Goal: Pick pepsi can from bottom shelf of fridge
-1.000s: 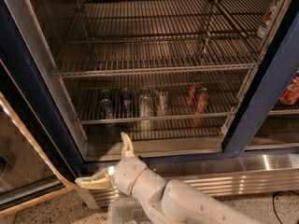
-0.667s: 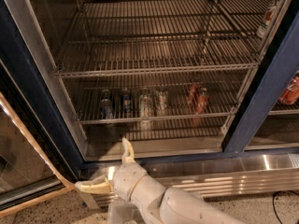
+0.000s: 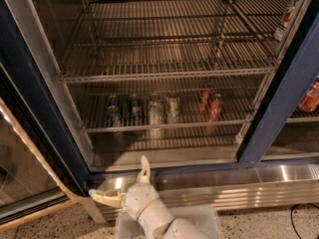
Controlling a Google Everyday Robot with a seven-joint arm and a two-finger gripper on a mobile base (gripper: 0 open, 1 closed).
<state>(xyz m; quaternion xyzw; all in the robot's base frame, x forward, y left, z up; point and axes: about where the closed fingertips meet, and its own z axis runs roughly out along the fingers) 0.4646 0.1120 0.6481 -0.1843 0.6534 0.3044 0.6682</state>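
Observation:
Two small blue cans stand at the left of the bottom shelf (image 3: 199, 124) of the fridge (image 3: 277, 101); the pepsi can (image 3: 133, 109) is the right one, with a similar blue can (image 3: 113, 115) beside it. My gripper (image 3: 123, 183) is open and empty. It sits low in front of the fridge's kick plate (image 3: 239, 184), below the shelf and well short of the cans. One finger (image 3: 144, 167) points up and the other finger (image 3: 103, 198) points left.
Two silvery-pale cans (image 3: 155, 112) stand mid-shelf and two red cans (image 3: 211, 103) to the right. Larger wire racks (image 3: 164, 73) hang above. The open glass door (image 3: 25, 148) stands at the left. More red cans (image 3: 310, 97) sit in the neighbouring section.
My gripper has sunk lower in the view and drifted slightly right, still open. The cans have not moved.

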